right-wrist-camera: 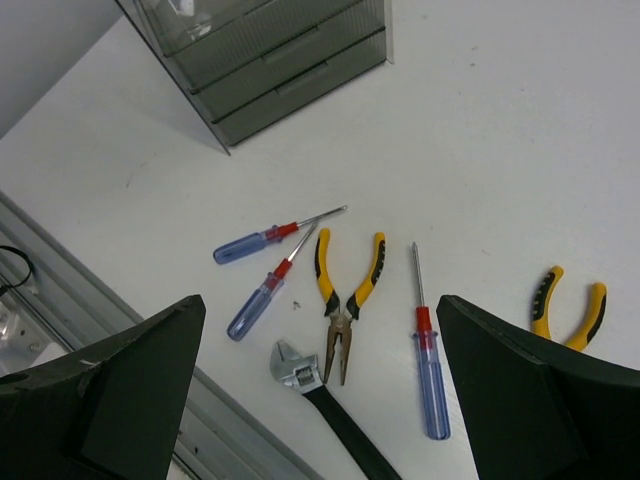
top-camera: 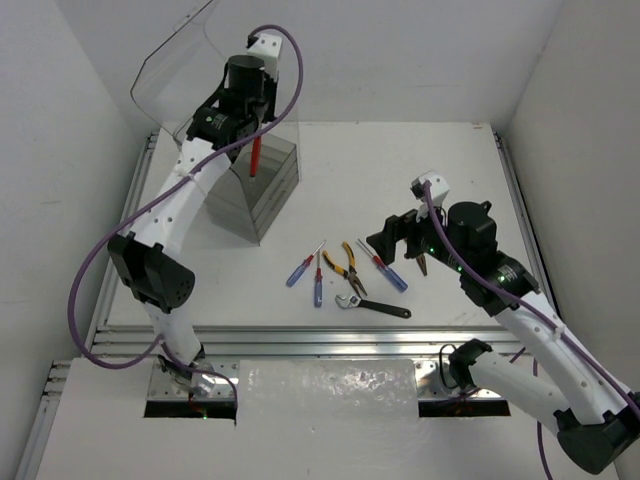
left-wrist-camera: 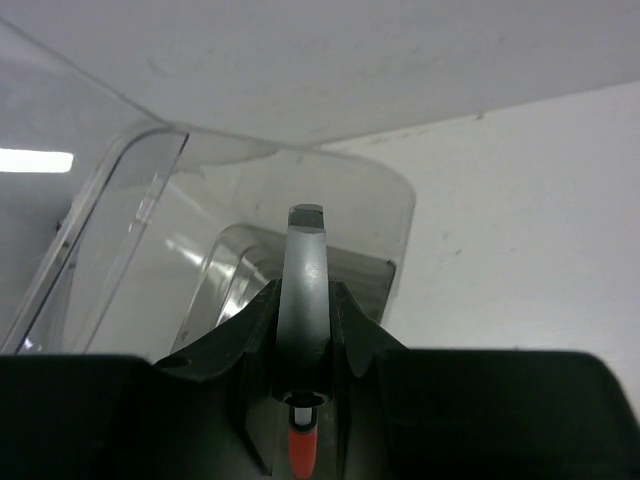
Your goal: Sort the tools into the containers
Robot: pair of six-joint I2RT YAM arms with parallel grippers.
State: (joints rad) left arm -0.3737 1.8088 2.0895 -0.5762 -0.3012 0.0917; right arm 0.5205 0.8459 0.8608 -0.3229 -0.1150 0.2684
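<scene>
tool betw L jaws, over box

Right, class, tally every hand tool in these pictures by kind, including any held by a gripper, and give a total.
Blue-handled screwdrivers with red collars: 3
Yellow-and-black-handled pliers: 2
Black-handled silver wrench: 1
Red-handled silver tool held in left gripper: 1
Total: 7

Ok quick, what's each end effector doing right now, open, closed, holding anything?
Left end effector: closed on the red tool.
Right end effector: open, holding nothing.
</scene>
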